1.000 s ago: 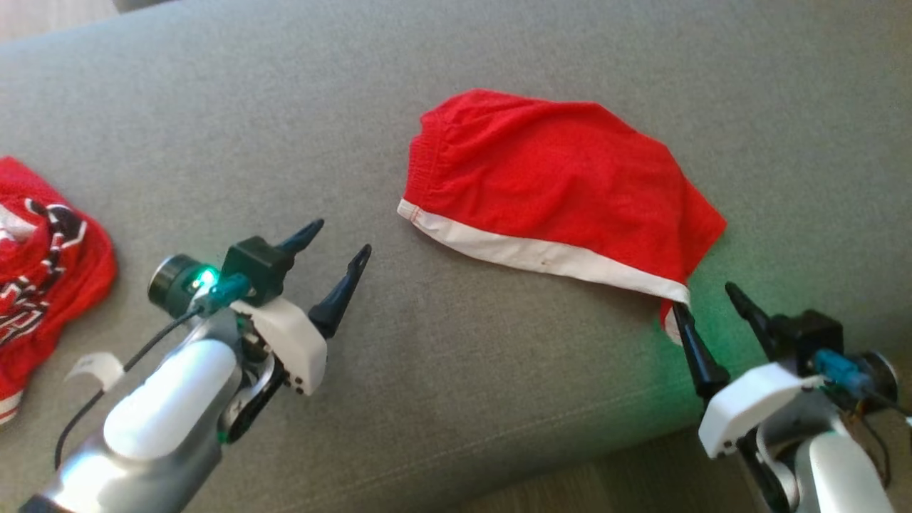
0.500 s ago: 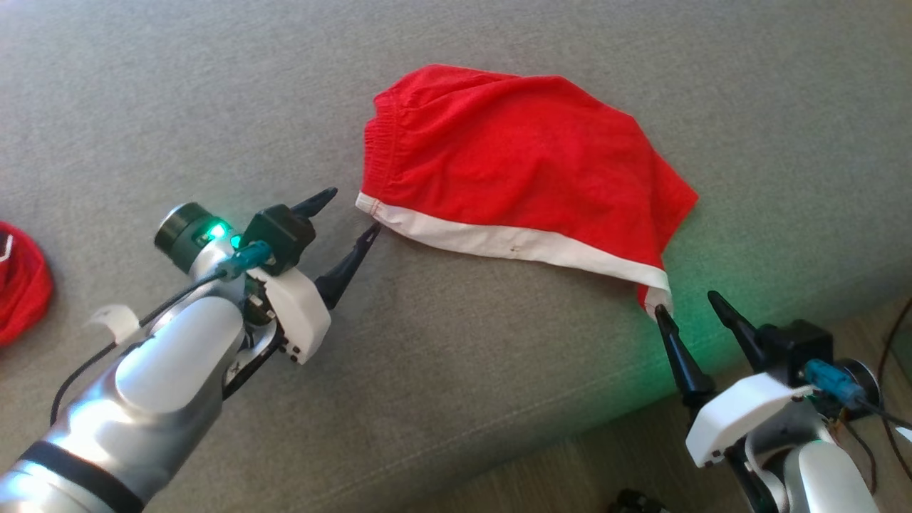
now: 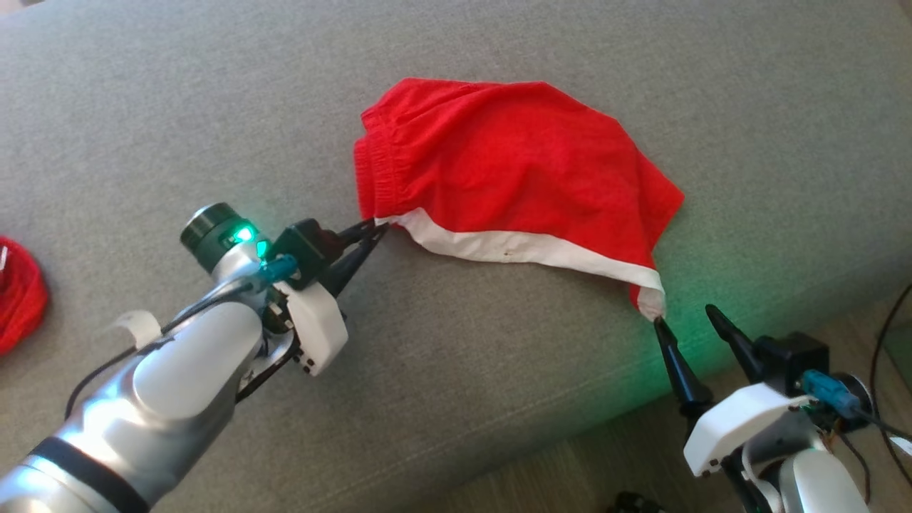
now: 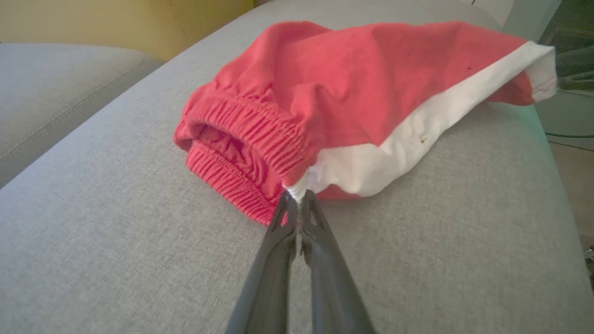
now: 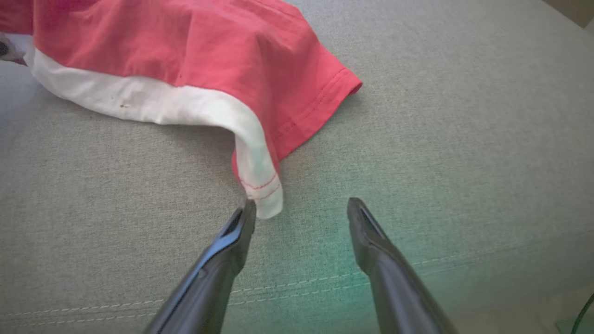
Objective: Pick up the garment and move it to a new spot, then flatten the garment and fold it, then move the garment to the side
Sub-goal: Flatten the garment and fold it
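The garment is a pair of red shorts with a white side stripe, lying on a grey cushion. My left gripper is shut on the garment's near-left corner, where the elastic waistband meets the white stripe; the left wrist view shows that corner of the garment pinched between the tips of the left gripper. My right gripper stands open at the garment's lower right corner. In the right wrist view the white hem of the garment lies just off one finger of the right gripper.
Another red garment lies at the far left edge of the cushion. The cushion's front edge runs close by my right arm, with wooden floor and a dark cable beyond it. A second grey cushion sits further off.
My left gripper moved to the garment's left corner and shut on it. The right gripper stayed open at the right corner. The camera shifted.
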### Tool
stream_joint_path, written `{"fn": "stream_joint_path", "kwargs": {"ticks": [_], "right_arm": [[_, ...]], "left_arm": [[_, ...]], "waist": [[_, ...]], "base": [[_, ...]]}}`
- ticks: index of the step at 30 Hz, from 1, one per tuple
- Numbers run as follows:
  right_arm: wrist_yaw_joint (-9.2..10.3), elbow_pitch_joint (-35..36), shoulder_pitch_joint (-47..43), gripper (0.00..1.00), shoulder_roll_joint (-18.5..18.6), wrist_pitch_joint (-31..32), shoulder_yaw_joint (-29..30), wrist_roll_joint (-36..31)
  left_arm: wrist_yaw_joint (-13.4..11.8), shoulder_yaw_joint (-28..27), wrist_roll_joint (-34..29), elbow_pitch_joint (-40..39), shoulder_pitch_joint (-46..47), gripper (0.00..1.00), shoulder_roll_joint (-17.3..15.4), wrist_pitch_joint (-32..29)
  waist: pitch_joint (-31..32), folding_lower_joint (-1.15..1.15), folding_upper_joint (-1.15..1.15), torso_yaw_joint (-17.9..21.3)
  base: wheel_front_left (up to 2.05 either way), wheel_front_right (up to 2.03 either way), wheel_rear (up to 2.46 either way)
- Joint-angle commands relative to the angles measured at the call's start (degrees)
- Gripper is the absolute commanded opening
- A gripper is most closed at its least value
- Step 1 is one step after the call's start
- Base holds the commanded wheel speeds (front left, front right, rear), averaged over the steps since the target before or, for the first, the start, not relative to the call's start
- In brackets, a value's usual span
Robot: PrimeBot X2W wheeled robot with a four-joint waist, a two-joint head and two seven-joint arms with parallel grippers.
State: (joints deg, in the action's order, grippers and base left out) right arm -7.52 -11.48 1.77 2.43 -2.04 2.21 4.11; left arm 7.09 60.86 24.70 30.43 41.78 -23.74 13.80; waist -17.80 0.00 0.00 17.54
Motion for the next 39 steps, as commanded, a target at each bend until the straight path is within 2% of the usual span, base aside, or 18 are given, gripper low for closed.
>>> {"fn": "stream_joint_path", "kwargs": {"ticks": [1, 5, 9, 16, 23, 31, 32, 34, 35, 36, 38, 39], "right_arm": [[0.03, 1.5, 0.4, 1.00, 0.4, -0.6, -1.2, 0.4], [0.03, -0.2, -0.4, 1.00, 0.4, -0.8, -1.7, 2.4], [0.03, -2.9, -0.6, 1.00, 0.4, -1.8, -3.0, 6.1], [0.03, -8.9, 1.1, 1.00, 0.4, -5.6, -5.8, 11.7], [0.03, -12.4, 4.4, 1.00, 0.4, -10.3, -7.1, 10.0], [0.03, -8.6, 3.7, 1.00, 0.4, -11.3, -6.8, 9.0], [0.03, -8.3, 3.6, 0.88, 0.4, -11.1, -6.8, 9.0], [0.03, -8.1, 3.6, 0.44, 0.4, -10.4, -6.6, 8.4], [0.03, -8.2, 3.5, 0.33, 0.4, -10.0, -6.3, 8.1], [0.03, -8.2, 3.5, 0.29, 0.4, -9.7, -6.2, 7.9], [0.03, -8.3, 3.7, 0.33, 0.4, -9.2, -6.0, 7.3], [0.03, -8.4, 3.9, 0.28, 0.4, -9.0, -6.0, 7.0]], "left_arm": [[0.1, -1.7, 0.2, -1.5, 3.0, 0.00, -1.6, 0.7], [0.2, -1.9, 1.7, -4.2, 1.9, 0.00, -3.0, 0.8], [0.1, -3.0, 3.4, -7.6, 1.0, 0.00, -5.8, 0.6], [-1.9, -5.0, 5.4, -14.6, -0.6, 0.00, -11.1, -1.6], [-3.3, -5.4, 6.1, -19.0, -1.7, 0.00, -14.0, -3.7], [-4.6, -5.5, 6.7, -20.9, -2.5, 0.00, -15.0, -4.5], [-4.7, -5.5, 6.7, -20.9, -2.6, 0.00, -15.0, -4.5], [-4.8, -5.4, 6.8, -21.1, -2.7, 0.00, -14.9, -4.6], [-4.9, -5.4, 6.9, -21.1, -2.7, 0.00, -14.8, -4.6], [-4.9, -5.4, 6.9, -21.2, -2.6, 0.00, -14.8, -4.6], [-5.0, -5.4, 7.0, -21.3, -2.4, 0.00, -14.8, -4.6], [-5.0, -5.5, 7.0, -21.4, -2.3, 0.00, -14.8, -4.6]], "waist": [[0.1, 0.00, 0.00, -0.1], [0.5, 0.00, 0.00, -0.7], [0.0, 0.00, 0.00, -1.1], [-1.9, 0.00, 0.00, -1.5], [-2.4, 0.00, 0.00, -1.7], [-1.7, 0.00, 0.00, -1.3], [-1.6, 0.00, 0.00, -1.3], [-1.4, 0.00, 0.00, -1.3], [-1.3, 0.00, 0.00, -1.3], [-1.3, 0.00, 0.00, -1.3], [-1.4, 0.00, 0.00, -1.4], [-1.4, 0.00, 0.00, -1.4]], "base": [[0.00, 0.00, 0.00], [0.00, 0.00, 0.00], [0.00, 0.00, 0.00], [0.00, 0.00, 0.00], [0.00, 0.00, 0.00], [0.00, 0.00, 0.00], [0.00, 0.00, 0.00], [0.00, 0.00, 0.00], [0.00, 0.00, 0.00], [0.00, 0.00, 0.00], [0.00, 0.00, 0.00], [0.00, 0.00, 0.00]]}}
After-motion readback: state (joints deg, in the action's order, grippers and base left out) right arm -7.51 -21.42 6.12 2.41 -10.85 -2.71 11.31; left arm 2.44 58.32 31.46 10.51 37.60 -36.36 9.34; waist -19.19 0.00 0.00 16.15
